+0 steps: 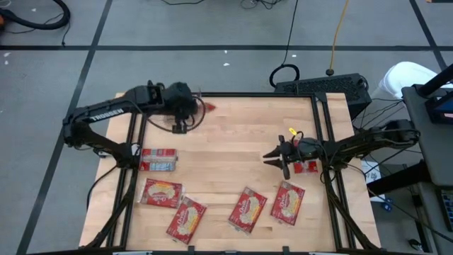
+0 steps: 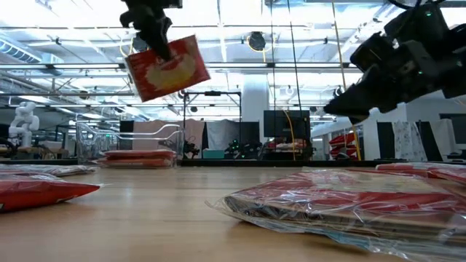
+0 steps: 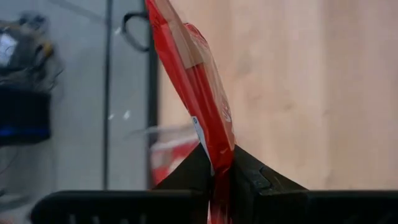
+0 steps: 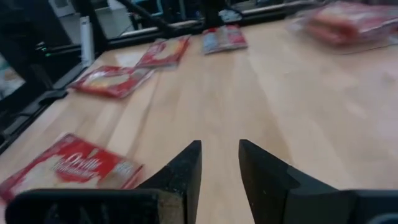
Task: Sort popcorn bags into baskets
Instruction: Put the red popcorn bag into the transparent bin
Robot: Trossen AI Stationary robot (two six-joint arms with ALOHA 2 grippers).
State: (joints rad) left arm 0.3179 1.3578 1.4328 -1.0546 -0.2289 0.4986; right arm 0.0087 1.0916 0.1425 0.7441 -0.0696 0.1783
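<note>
Popcorn bags: four lie loose along the table's (image 1: 233, 163) near edge, and a fifth bag (image 2: 167, 66) hangs in the air, pinched tight in the left gripper (image 2: 154, 40). More packets sit stacked in the clear basket (image 1: 158, 160) at the left side. Right gripper (image 1: 277, 157) hovers mid-table, fingers parted and holding nothing.

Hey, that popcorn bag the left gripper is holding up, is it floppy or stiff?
Probably fairly stiff: the popcorn bag hangs tilted from the left gripper by one edge without drooping. Likely light, since that thin pinch carries it. Its glossy wrap may be slippery.

four popcorn bags (image 1: 226, 209) along table (image 1: 233, 142) front edge; bin (image 1: 158, 160) left
</note>
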